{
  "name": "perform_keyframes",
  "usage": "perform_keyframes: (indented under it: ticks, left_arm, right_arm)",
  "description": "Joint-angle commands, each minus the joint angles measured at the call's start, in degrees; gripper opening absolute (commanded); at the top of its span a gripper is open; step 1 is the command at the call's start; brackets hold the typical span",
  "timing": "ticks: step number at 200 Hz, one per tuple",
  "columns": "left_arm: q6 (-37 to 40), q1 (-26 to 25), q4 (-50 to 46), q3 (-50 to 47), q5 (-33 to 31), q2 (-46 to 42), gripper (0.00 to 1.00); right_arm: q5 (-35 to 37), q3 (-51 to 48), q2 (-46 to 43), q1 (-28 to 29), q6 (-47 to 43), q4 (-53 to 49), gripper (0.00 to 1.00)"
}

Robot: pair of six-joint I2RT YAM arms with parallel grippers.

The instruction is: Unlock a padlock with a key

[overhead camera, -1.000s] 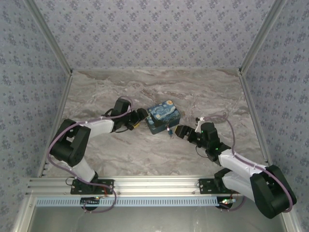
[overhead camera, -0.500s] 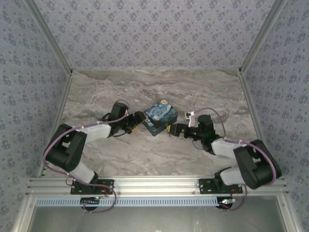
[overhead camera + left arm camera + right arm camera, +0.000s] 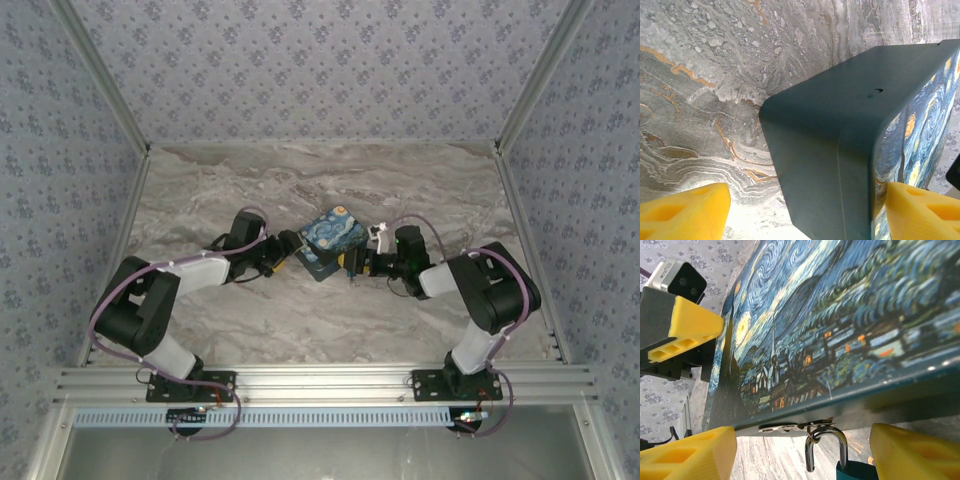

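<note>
We see the left claw open left of the box, fingers straddling its corner. The padlock hangs off the box's hasp, untouched between the open right claw fingers.

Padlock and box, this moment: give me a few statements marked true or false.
The padlock hangs by its shackle from the hasp on the painted box. True.
The right claw is shut on the padlock. False: its fingers stand apart, one on each side.
The left claw is open at a corner of the box. True.
The box sits against the back wall. False: it is out on the table, between the two claws.
</note>
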Motion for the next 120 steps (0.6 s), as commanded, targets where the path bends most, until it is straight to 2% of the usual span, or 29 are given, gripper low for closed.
perform_keyframes:
  ticks: [1,79,120]
  left_arm:
    - [-0.29,0.29,-8.27,-1.98,-3.0,2.07,0.79]
    - [-0.55,0.33,-8.09,-1.7,-2.92,2.64,0.79]
    - [-0.56,0.29,-8.11,-1.63,-2.86,2.68,0.79]
  right_arm:
    - [-3.21,1.85,1.07,0.57,-1.46,0.91,0.69]
    - [-3.87,0.84,0.51,0.57,-1.46,1.34,0.5]
    - [-4.66,0.35,0.08,0.49,-1.63,1.08,0.48]
